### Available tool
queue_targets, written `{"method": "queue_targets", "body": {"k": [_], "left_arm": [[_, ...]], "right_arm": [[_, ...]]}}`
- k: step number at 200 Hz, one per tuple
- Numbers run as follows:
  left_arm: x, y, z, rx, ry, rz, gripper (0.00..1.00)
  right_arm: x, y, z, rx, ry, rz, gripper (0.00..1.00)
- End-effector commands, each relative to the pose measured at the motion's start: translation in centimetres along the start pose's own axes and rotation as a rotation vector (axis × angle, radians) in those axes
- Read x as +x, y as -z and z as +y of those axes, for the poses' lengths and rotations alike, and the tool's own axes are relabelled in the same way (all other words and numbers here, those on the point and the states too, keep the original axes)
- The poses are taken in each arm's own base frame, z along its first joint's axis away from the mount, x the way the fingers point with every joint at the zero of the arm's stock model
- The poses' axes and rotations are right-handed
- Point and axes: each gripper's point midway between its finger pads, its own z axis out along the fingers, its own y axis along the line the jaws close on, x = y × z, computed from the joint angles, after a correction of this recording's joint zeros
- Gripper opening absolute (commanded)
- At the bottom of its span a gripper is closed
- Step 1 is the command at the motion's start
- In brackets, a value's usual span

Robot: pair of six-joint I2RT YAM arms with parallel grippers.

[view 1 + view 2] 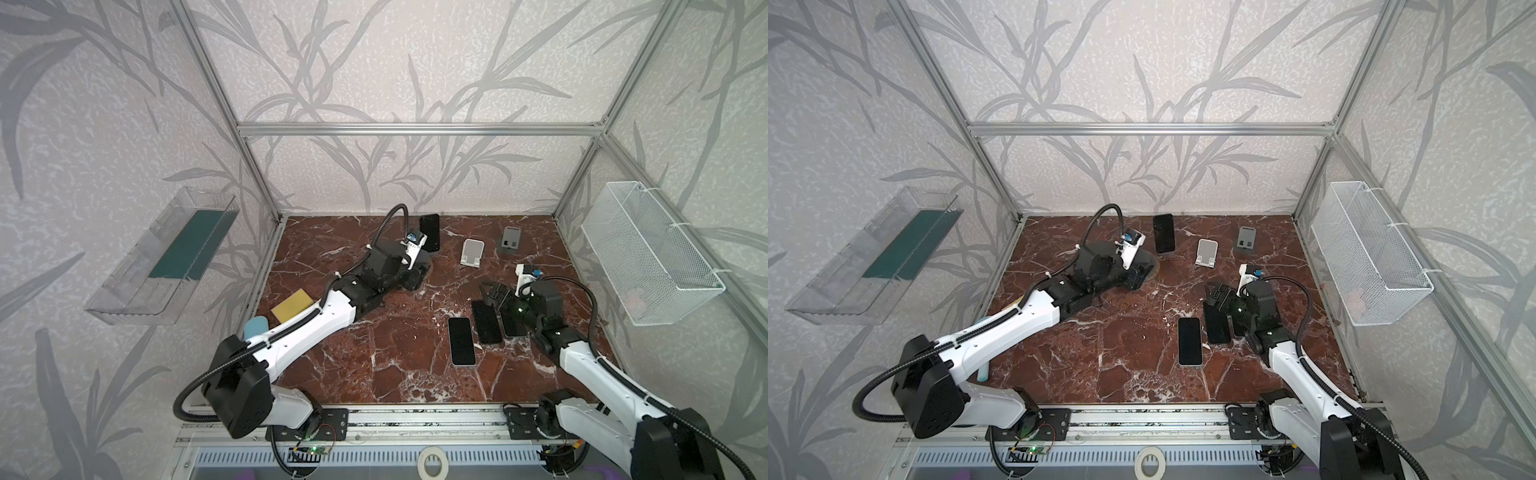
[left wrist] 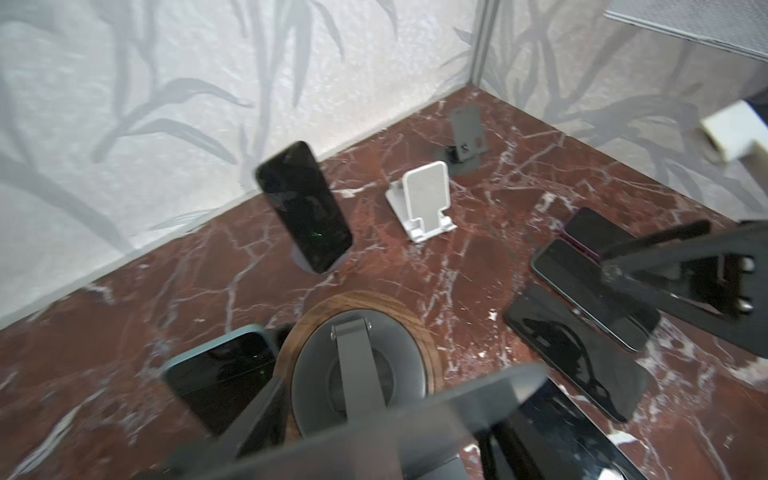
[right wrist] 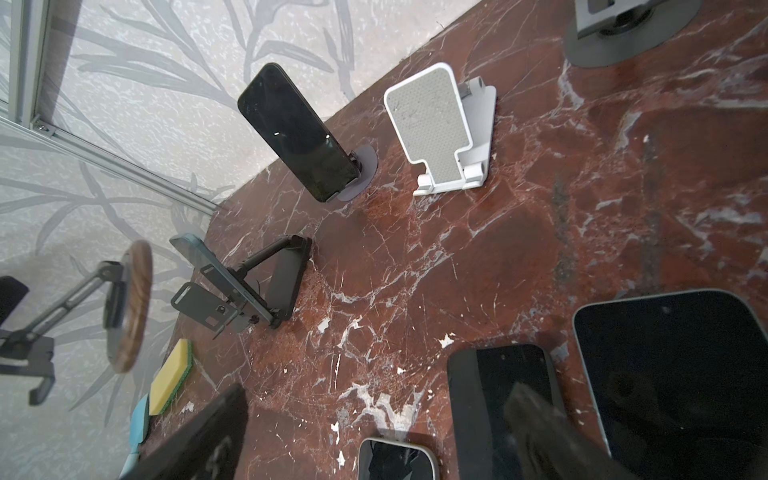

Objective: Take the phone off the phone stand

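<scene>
over the red marble table, left gripper clamps the wood-rimmed phone stand just beside the teal-edged phone; right gripper hangs, fingers spread wide, over flat-lying phones.

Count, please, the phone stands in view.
5: grey stand and white stand, both empty, at the back; round-based stand holding the black phone; black stand holding the blue phone; wooden-based stand in the left gripper. Others may be hidden.
</scene>
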Motion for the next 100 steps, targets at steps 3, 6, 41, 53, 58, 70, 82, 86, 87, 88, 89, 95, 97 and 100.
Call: {"method": "queue_targets", "body": {"k": [3,6,41,53,58,70,82,86,87,88,89,95,97,100], "left_arm": [[-1.9,3.4,6.4,-0.202,0.095,-0.033,0.56],[-2.1,3.8,6.9,-0.217,0.107,-0.041,0.56],[-2.6,6.5,14.2,-0.426,0.211,-0.055,0.56],[-2.4,6.6,16.5,-0.476,0.254,-0.053,0.56],[-2.2,6.5,17.4,-0.495,0.275,-0.054,0.56],[-1.7,5.9,19.6,-0.526,0.332,-0.051,0.56],[-1.1,5.2,21.6,-0.552,0.382,-0.051,0.56],[-0.9,4.9,22.1,-0.558,0.397,-0.048,0.56],[-0.8,4.7,22.3,-0.559,0.399,-0.048,0.56],[-0.8,4.7,22.4,-0.56,0.402,-0.049,0.56],[-0.7,4.6,22.6,-0.563,0.404,-0.048,0.56],[-0.4,4.1,23.3,-0.574,0.419,-0.049,0.56],[-0.1,3.9,23.6,-0.58,0.425,-0.045,0.56],[0.2,3.6,24.0,-0.587,0.433,-0.043,0.56]], "right_arm": [[0.1,-0.1,0.2,-0.023,-0.002,-0.004,0.96],[0.1,-0.1,0.3,-0.025,-0.003,-0.004,0.97],[0.1,-0.1,0.3,-0.029,-0.005,-0.002,0.96],[0.1,-0.1,0.3,-0.029,-0.006,-0.003,0.96],[0.1,-0.1,0.3,-0.03,-0.005,-0.002,0.96],[0.1,-0.2,0.3,-0.031,-0.007,0.0,0.96],[0.2,-0.2,0.3,-0.031,-0.007,0.002,0.96],[0.2,-0.2,0.4,-0.032,-0.006,0.001,0.96],[0.2,-0.2,0.4,-0.033,-0.006,0.0,0.96],[0.2,-0.2,0.4,-0.033,-0.006,0.0,0.96],[0.2,-0.2,0.4,-0.033,-0.006,0.001,0.96],[0.2,-0.2,0.4,-0.033,-0.006,0.001,0.96],[0.2,-0.1,0.4,-0.033,-0.005,-0.001,0.96],[0.1,-0.1,0.4,-0.034,-0.004,-0.002,0.96]]}}
